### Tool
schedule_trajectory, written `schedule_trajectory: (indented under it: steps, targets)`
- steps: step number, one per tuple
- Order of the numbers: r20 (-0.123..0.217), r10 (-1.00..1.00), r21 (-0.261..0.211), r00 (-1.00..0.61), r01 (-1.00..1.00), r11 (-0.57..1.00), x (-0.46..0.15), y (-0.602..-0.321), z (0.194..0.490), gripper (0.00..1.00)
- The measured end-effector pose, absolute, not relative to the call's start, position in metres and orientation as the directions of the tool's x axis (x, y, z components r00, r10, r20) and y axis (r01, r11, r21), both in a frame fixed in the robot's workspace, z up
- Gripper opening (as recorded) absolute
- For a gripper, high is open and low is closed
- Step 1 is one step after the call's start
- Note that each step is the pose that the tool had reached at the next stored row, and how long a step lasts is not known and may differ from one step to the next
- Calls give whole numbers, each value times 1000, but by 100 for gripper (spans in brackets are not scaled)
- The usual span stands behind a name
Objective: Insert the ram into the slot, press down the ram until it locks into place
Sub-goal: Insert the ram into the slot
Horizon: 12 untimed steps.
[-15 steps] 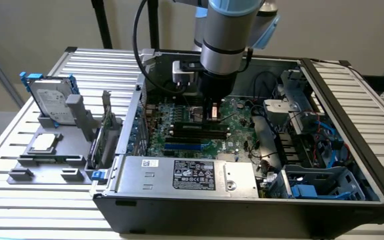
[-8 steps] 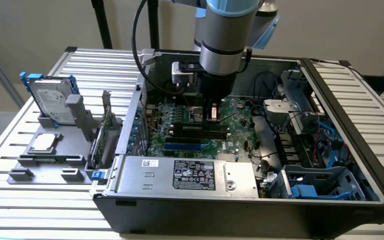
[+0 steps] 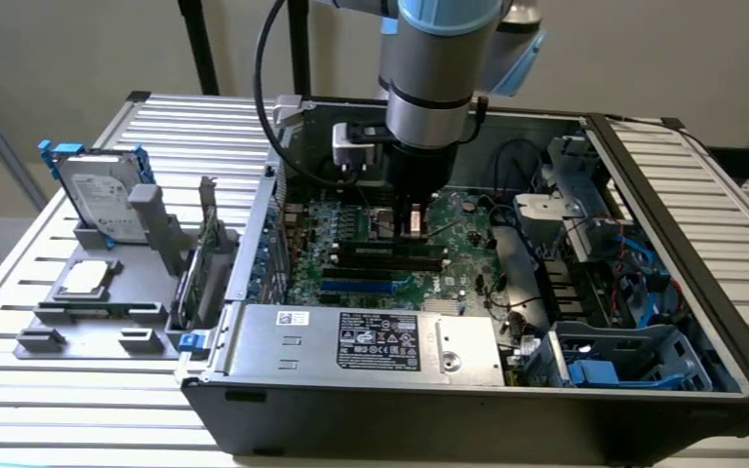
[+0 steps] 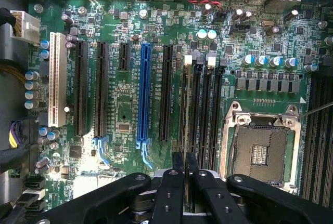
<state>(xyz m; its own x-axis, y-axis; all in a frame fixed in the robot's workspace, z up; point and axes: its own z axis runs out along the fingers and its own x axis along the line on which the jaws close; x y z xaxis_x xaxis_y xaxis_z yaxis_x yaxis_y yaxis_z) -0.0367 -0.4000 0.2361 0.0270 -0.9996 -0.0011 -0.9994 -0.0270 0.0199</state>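
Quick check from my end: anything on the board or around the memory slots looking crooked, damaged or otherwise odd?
Nothing stands out. The gripper hangs over the black slots, which run straight and parallel. The CPU socket beside them sits bare, with no damage that I can see.
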Motion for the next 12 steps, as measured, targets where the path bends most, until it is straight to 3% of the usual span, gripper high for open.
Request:
schedule_trajectory:
  steps: [12]
  targets:
    - [2, -1000, 15, 26, -1000, -26, -38, -399, 233, 13]
